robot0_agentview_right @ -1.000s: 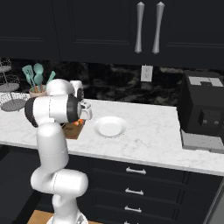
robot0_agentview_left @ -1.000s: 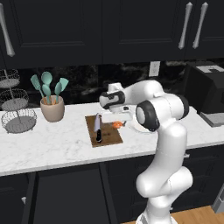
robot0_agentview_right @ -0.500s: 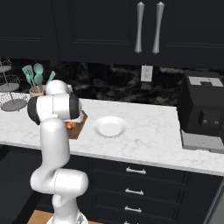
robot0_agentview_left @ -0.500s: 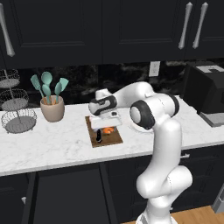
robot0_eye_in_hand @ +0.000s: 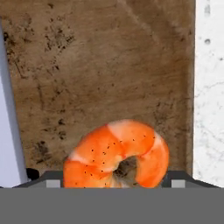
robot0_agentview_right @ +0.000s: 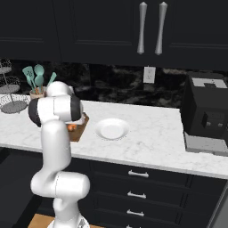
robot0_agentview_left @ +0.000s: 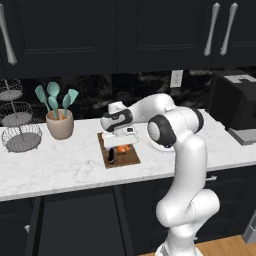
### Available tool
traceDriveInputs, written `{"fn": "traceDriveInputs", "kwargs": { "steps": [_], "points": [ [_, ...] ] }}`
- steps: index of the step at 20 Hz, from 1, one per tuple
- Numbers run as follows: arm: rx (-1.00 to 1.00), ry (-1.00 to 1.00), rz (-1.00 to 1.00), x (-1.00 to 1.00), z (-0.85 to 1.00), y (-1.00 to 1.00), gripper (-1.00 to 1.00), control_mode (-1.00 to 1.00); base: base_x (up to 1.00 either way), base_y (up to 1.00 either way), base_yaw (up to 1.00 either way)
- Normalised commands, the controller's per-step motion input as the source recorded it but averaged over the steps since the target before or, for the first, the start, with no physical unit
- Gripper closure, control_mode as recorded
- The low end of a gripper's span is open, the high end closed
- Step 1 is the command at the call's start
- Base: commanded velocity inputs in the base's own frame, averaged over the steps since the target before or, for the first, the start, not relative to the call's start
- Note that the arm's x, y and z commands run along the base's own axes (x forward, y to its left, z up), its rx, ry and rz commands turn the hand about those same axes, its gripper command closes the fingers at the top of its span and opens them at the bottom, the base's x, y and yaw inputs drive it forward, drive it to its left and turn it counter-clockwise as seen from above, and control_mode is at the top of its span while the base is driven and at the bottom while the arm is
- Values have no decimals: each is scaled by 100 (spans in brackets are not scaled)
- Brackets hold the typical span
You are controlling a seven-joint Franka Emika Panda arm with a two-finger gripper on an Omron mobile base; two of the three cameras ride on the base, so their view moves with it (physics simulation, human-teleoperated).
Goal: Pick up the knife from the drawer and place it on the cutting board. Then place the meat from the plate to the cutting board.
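While the tool (robot0_agentview_left: 123, 141) hangs low over the cutting board (robot0_agentview_left: 119, 153), the second half of the task looks to be at its end: the meat (robot0_eye_in_hand: 117, 154), a curled orange shrimp with a pale band, lies on the brown wood right beneath the hand camera, near the board's edge where the white marble desk (robot0_eye_in_hand: 209, 87) begins. Whether the fingers are off the shrimp cannot be told for sure, since the tips are hidden at the bottom of the hand view; the shrimp fills the space between them and seems to rest on the board, so my reading is a release under way, not a firm hold.

Beside it on the same board lies the knife (robot0_eye_in_hand: 9, 118), its pale blade running along one side of the hand view, its black handle toward the front in the left base view.

As for containers, the plate (robot0_agentview_right: 111, 129) sits bare on the desk just beside the board. A beige pot (robot0_agentview_left: 60, 124) holds teal utensils further along.

Next, I judge, the tool needs only to spread fully and lift straight up, without dragging the shrimp or nudging the knife.
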Motion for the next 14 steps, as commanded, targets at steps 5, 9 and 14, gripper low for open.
{"fn": "traceDriveInputs", "kwargs": {
  "steps": [5, 9, 14],
  "points": [
    [0, -11, 0, -59, 12, -6, -100, -100, 0, 0, 0],
    [0, -14, 0, -46, 36, -15, -100, -100, 0, 0, 0],
    [0, -14, 0, -62, 50, -26, -100, -100, 0, 0, 0]
  ]
}}
